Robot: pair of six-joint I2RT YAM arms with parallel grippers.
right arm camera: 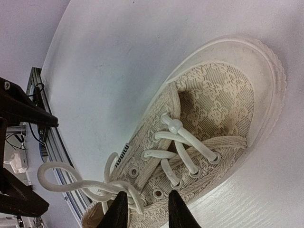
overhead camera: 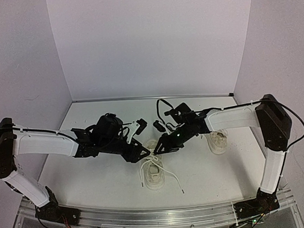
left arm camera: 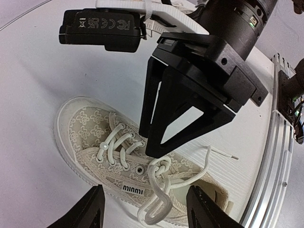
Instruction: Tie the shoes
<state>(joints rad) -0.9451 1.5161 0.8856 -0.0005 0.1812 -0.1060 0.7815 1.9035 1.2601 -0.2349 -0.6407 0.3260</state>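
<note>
looking down from the top, we see two arms meet over the middle of the white tabletop (overhead camera: 93,169). one shoe (overhead camera: 155,177) sits flat on the tabletop right under them, near the front edge. the other shoe (overhead camera: 218,140) sits off to the right, partly hidden behind the right arm, well apart from the first one.

our right hand (right arm camera: 146,211) points down at the shoe. its two black fingers (left arm camera: 151,118) stand a little apart at the tips, over the lace (left arm camera: 159,187) just above the top holes. a big loop of lace hangs out to the side of the fingers. one loose end lies on the tabletop beside the shoe.

our left hand (left arm camera: 149,209) hangs just above the side of the same shoe. its fingers are spread wide and hold nothing. they do not touch the shoe or the lace.

the lace is threaded in criss-cross rows up the front of the shoe. we cannot tell if there is a knot.
</note>
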